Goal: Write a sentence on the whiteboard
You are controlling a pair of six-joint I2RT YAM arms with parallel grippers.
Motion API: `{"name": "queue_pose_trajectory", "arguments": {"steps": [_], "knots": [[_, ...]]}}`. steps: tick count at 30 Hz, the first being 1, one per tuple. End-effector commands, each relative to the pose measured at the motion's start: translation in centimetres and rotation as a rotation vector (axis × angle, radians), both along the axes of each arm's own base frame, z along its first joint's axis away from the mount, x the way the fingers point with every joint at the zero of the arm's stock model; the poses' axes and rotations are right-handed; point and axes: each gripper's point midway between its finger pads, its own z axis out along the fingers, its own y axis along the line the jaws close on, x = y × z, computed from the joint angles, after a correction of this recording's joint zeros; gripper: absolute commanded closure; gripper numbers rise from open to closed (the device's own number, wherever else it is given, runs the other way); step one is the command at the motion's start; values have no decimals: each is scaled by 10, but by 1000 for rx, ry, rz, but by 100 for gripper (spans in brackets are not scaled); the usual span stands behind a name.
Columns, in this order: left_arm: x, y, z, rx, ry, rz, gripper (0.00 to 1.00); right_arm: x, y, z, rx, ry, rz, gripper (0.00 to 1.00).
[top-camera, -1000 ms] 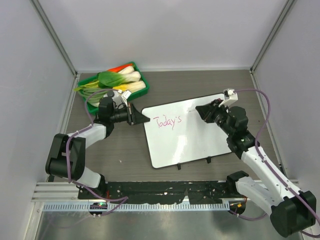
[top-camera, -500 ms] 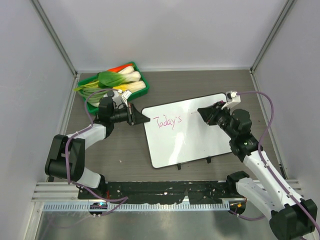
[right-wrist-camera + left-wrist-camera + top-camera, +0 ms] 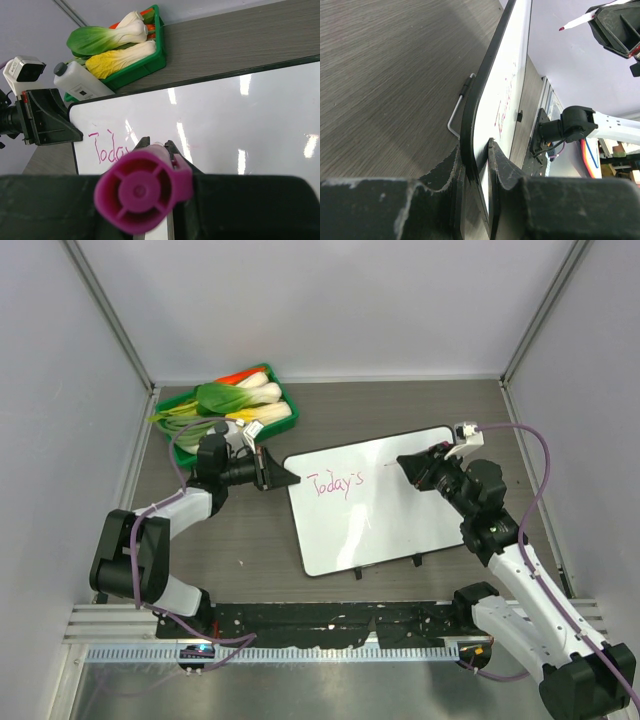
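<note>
The whiteboard [image 3: 372, 508] stands propped up on the table, leaning back. My left gripper [image 3: 284, 478] is shut on the board's left edge, one finger in front of the board and one behind it [image 3: 476, 150]. The sentence [image 3: 336, 483] reads only "Today's" in pink script near the board's top left [image 3: 107, 150]. My right gripper [image 3: 408, 464] is shut on a pink marker [image 3: 142, 190], whose cap end fills the right wrist view. The marker's tip [image 3: 561, 28] hangs just off the board's surface, to the right of the written word.
A green tray [image 3: 283, 390] of bok choy and other vegetables stands at the back left, beyond the left gripper. A white bottle [image 3: 80, 85] stands between the tray and the board. Grey walls close in the table on three sides.
The right gripper and marker have drifted a little to the right, away from the written word. The left gripper and the board have not moved.
</note>
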Motion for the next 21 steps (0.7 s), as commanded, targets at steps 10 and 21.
{"name": "queue_pose_trajectory", "arguments": {"steps": [10,21], "knots": [[-2,-1,-18,76,-67,-2,100,4,-2,6,-24,-23,-7,99],[-3,-1,-21,80,-60,-2,100,3,31,16,-166,-69,-81,99]]}}
